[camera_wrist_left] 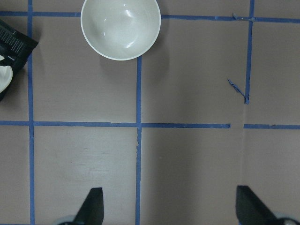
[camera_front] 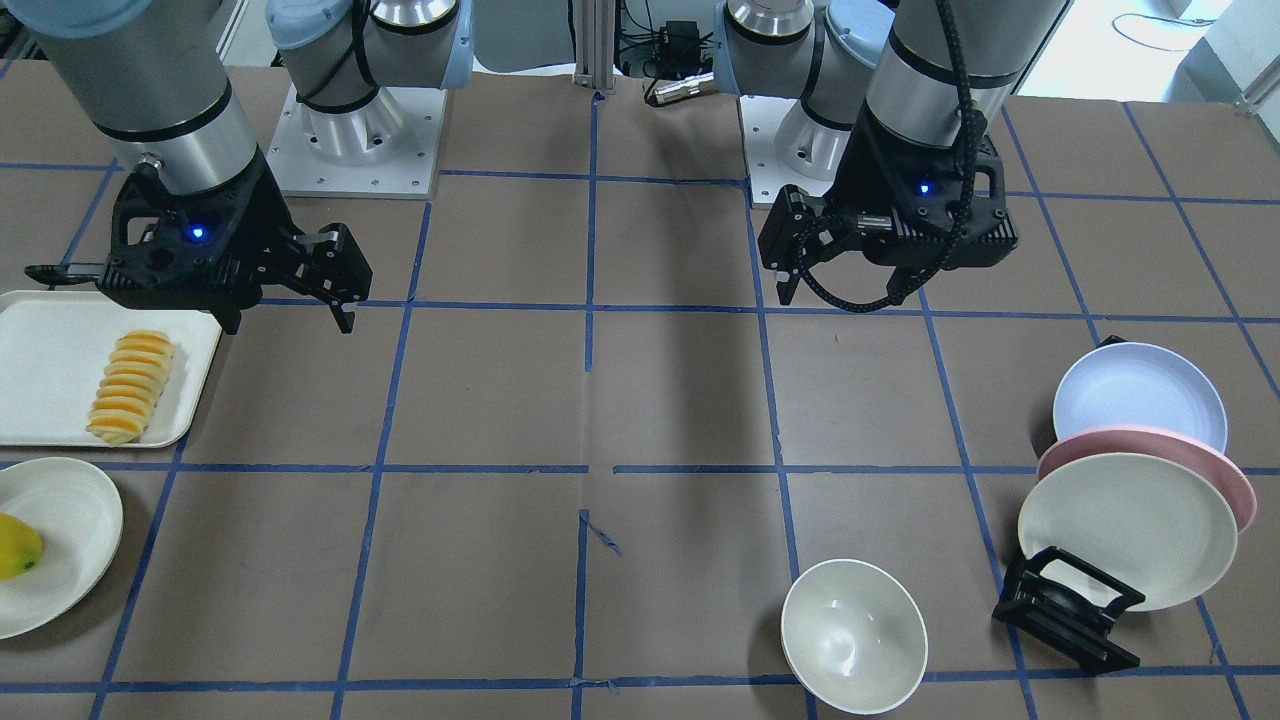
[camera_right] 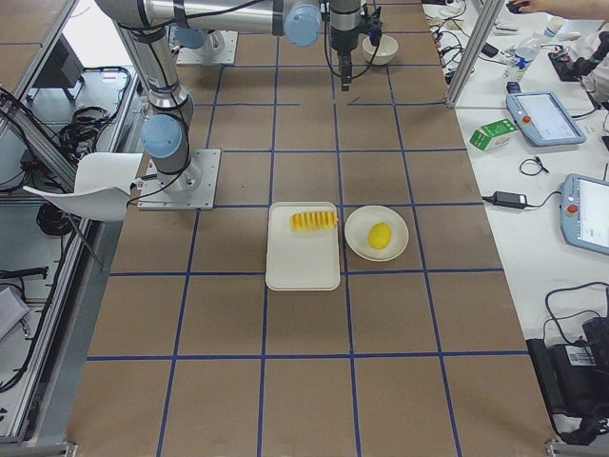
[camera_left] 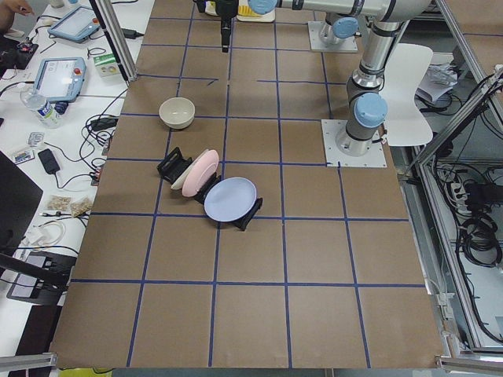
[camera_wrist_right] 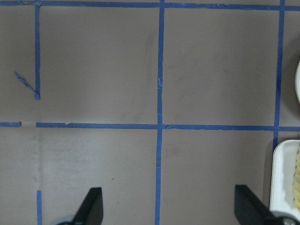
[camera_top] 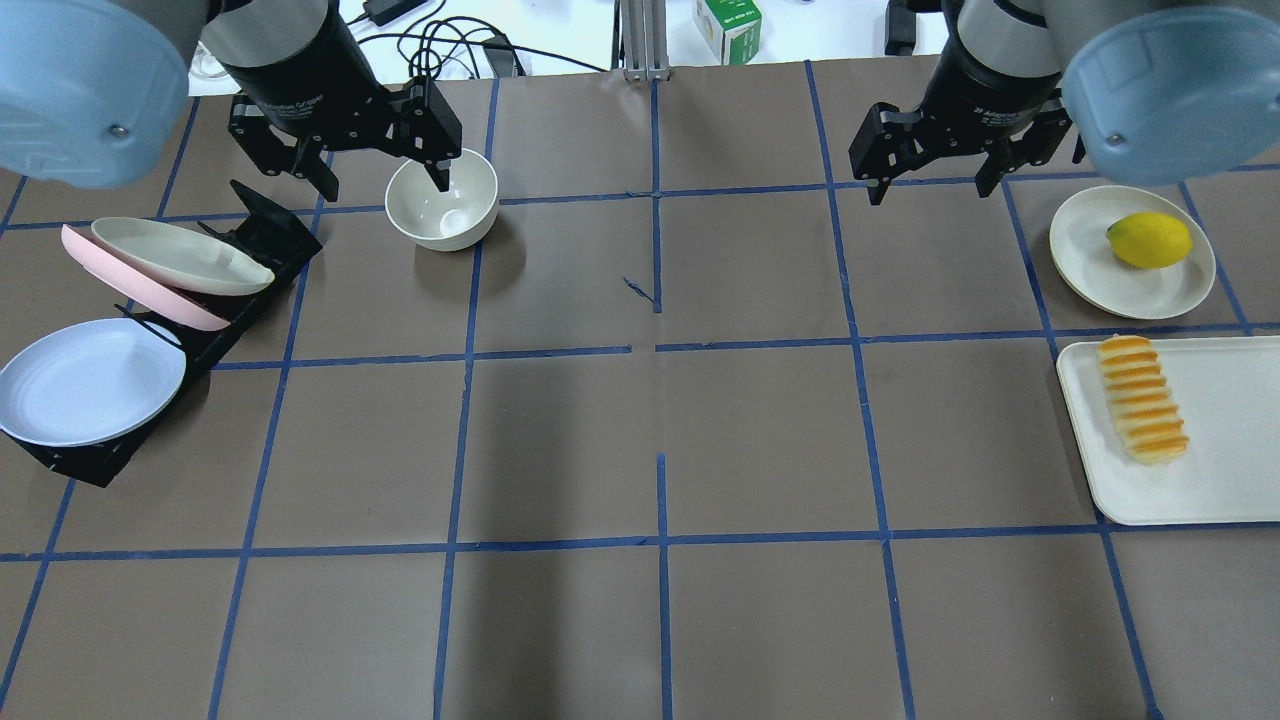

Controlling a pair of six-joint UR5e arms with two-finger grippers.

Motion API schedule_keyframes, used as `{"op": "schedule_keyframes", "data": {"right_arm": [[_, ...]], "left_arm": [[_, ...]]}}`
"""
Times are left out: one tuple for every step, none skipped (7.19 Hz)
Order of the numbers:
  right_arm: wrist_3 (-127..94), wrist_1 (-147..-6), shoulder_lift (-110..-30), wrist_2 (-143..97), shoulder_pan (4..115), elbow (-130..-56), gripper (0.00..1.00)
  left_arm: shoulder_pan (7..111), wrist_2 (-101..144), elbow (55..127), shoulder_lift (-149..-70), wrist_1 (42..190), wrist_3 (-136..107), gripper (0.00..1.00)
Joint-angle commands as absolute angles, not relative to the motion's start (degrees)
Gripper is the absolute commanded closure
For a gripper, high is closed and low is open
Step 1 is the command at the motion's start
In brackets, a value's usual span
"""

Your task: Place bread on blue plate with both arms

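The bread [camera_top: 1142,398], a ridged orange-yellow loaf, lies on a white tray [camera_top: 1220,440] at the table's right; it also shows in the front view [camera_front: 130,387]. The blue plate [camera_top: 85,380] leans in a black rack [camera_top: 250,235] at the left, but at the right in the front view [camera_front: 1140,395]. My left gripper [camera_top: 375,170] is open and empty, hovering beside the white bowl [camera_top: 442,200], far from the blue plate. My right gripper [camera_top: 930,175] is open and empty above bare table, well away from the bread. Both wrist views show spread fingertips [camera_wrist_left: 91,206] [camera_wrist_right: 91,206] with nothing between them.
A pink plate [camera_top: 130,285] and a cream plate [camera_top: 180,255] stand in the same rack. A yellow lemon [camera_top: 1148,240] sits on a cream plate [camera_top: 1090,250] beyond the tray. Blue tape lines grid the brown table.
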State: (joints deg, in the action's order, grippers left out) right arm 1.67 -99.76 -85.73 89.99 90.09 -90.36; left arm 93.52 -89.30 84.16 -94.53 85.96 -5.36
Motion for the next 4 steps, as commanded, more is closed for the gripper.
{"op": "schedule_keyframes", "data": {"right_arm": [[1.7, -99.8, -85.8, 89.3, 90.1, -90.4, 0.00], [1.6, -99.8, -85.7, 89.5, 90.1, -90.4, 0.00], [1.6, -99.8, -85.7, 89.5, 90.1, -90.4, 0.00], [1.6, -99.8, -85.7, 89.5, 90.1, -90.4, 0.00]], "left_arm": [[93.5, -89.6, 84.0, -94.1, 85.8, -5.2, 0.00], [93.4, -92.6, 84.0, -93.9, 85.3, -5.2, 0.00], [93.5, -93.2, 84.2, -93.9, 85.3, -5.2, 0.00], [93.5, -93.1, 84.3, -94.0, 85.3, -5.3, 0.00]]}}
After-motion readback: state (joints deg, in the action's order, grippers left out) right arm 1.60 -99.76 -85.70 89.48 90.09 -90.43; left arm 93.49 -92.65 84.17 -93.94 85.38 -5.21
